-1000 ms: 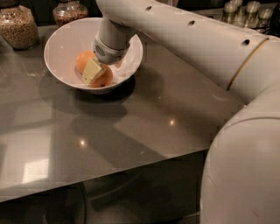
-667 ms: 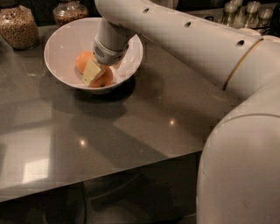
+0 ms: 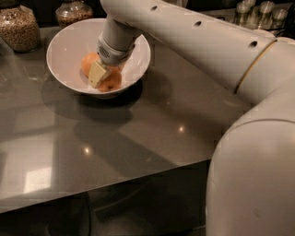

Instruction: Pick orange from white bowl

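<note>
The white bowl (image 3: 69,39) is large, round and glossy and stands at the back left of the dark counter. Oranges lie in the bottom of it. My gripper (image 3: 102,76) reaches down into the bowl from the upper right and sits right at one orange, covering its middle. Another orange shows to the lower right of the gripper. The far side of the first orange and of the gripper is hidden by my wrist.
Two glass jars with brown contents stand behind the bowl, one (image 3: 18,27) at the far left and one (image 3: 73,11) at the back. Small metal-capped jars (image 3: 258,11) stand at the back right. The counter's front edge (image 3: 115,182) runs across below. My arm crosses the right side.
</note>
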Motion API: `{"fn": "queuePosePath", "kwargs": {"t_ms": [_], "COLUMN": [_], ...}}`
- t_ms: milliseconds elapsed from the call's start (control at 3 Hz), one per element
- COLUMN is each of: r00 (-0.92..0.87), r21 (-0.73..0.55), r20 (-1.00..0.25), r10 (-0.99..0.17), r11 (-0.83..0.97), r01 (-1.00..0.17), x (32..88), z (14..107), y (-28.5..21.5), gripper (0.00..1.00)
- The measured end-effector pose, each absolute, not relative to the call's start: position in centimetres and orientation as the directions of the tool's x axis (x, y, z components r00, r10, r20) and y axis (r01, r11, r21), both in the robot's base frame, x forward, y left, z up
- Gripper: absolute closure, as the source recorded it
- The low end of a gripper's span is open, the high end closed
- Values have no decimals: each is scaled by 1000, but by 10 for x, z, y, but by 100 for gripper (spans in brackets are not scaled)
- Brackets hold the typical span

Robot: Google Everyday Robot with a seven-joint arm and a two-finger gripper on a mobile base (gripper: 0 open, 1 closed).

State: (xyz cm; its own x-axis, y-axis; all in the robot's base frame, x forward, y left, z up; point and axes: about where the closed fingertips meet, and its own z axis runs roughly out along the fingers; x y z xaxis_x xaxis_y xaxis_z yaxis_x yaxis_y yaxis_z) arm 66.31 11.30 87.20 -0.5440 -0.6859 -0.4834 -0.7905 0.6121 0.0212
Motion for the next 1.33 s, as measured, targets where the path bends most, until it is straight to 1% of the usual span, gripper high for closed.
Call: {"fn": "queuePosePath", "kwargs": {"t_ms": [333,667,1000,1333], "r00": [-515,-486,-451,-403], "r21": [11,-9,-38,-90], "r20": [-494,-499,-508,-567], "r10": [-700,-717,-734,-719], "r11": [587,566,542,540], "r01": [-809,-825,-839,-837], "x": [662,662,664,667], "z": [888,907,928,965], "y": [117,112,104,86], "gripper": [91,100,100,100]}}
